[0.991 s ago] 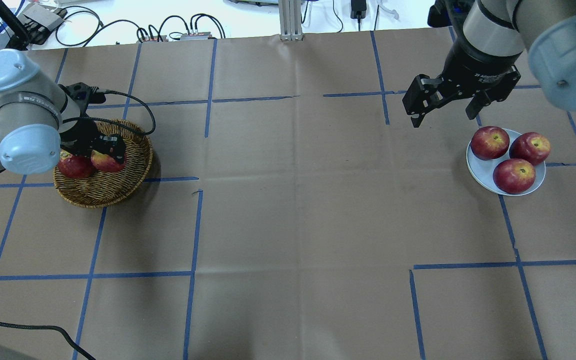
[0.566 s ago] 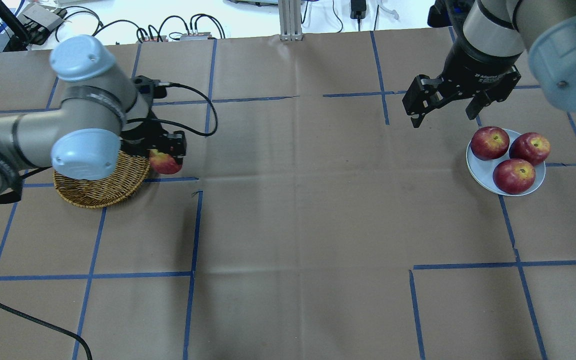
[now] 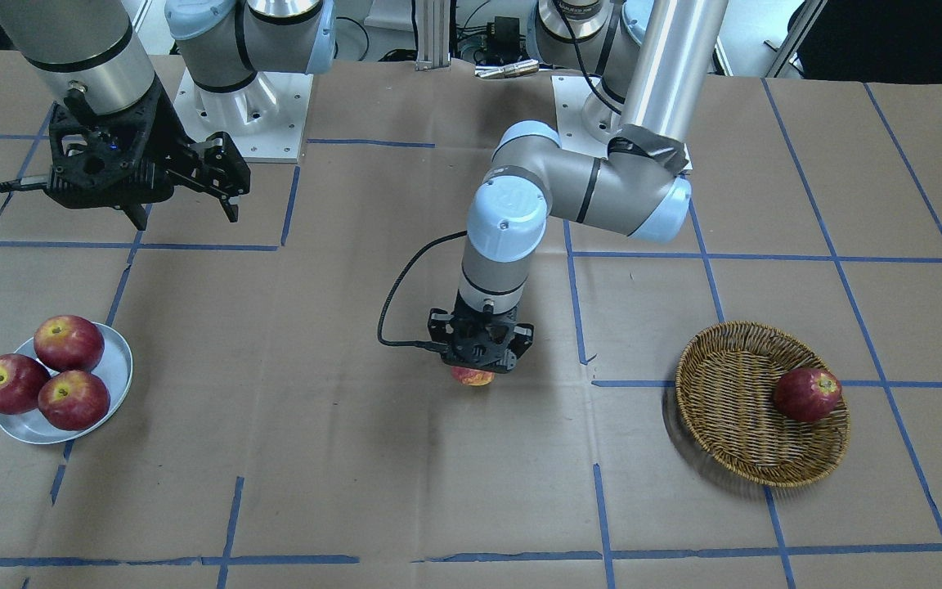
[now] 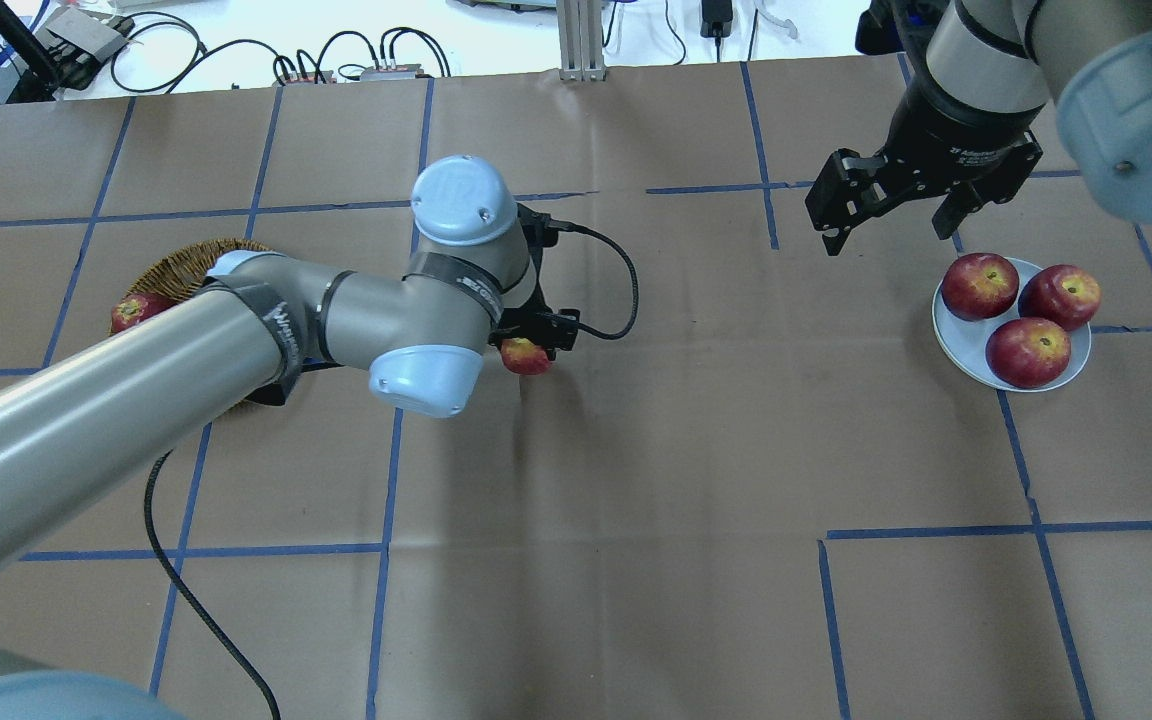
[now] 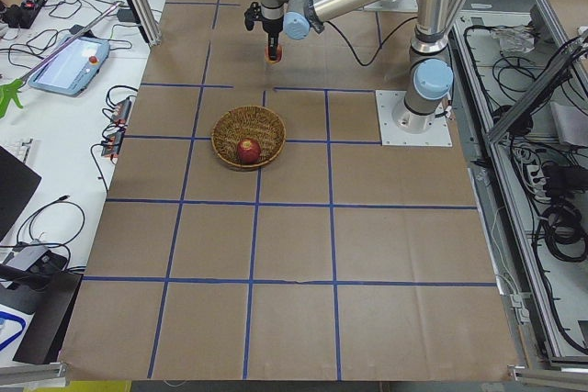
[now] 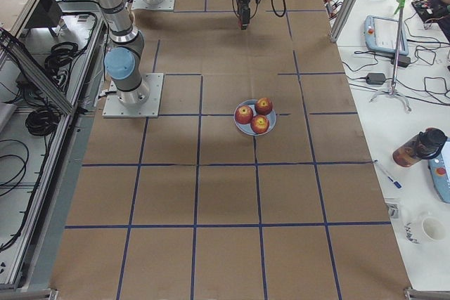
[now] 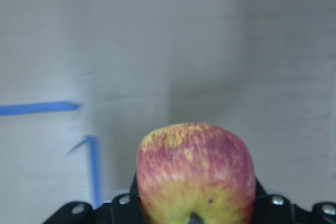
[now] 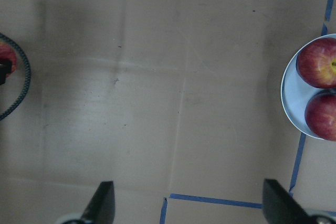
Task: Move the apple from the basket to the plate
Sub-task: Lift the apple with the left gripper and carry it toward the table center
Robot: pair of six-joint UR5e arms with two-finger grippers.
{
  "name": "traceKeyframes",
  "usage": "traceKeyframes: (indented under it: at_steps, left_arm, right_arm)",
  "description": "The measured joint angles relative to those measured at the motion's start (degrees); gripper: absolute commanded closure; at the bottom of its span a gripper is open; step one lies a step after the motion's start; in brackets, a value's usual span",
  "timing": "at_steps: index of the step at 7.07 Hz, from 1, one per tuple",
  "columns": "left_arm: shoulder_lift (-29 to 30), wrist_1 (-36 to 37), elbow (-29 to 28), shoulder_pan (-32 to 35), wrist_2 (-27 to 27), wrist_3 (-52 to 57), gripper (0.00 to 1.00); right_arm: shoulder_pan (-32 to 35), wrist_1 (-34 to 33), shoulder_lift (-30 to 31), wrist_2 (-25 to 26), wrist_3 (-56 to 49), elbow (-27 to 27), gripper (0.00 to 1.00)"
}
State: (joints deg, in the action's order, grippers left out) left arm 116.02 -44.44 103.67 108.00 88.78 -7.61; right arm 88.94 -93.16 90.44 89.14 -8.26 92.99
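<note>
Overhead exterior: wicker basket (image 4: 184,262) far left, holding one red apple (image 4: 136,310); white plate (image 4: 953,332) right, carrying three red apples (image 4: 980,285). Between them, above mid-table, left gripper (image 4: 528,348) closed tight around pale streaked apple (image 4: 524,358). Right gripper (image 4: 886,238) spread wide, empty, near plate. Probably firm, smooth, bruisable, fairly heavy; best pinched across widest girth.

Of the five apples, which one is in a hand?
The paler, yellow-streaked apple, gripped by the left hand over mid-table; three redder apples sit on the plate, another in the basket.
</note>
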Motion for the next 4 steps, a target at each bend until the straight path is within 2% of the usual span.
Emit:
traceKeyframes:
  at_steps: [2, 3, 4]
  left_arm:
    - [3.8, -4.92, -6.96, 2.19, 0.03, 0.02, 0.6]
    - [5.04, -6.0, -8.19, 2.96, 0.17, -0.03, 0.6]
    - [5.8, -6.07, -8.61, 3.59, 0.26, -0.11, 0.5]
  right_arm:
    - [0.0, 0.04, 0.0, 0.02, 0.0, 0.03, 0.0]
    - [0.0, 0.02, 0.0, 0.02, 0.0, 0.04, 0.0]
    - [0.0, 0.02, 0.0, 0.03, 0.0, 0.06, 0.0]
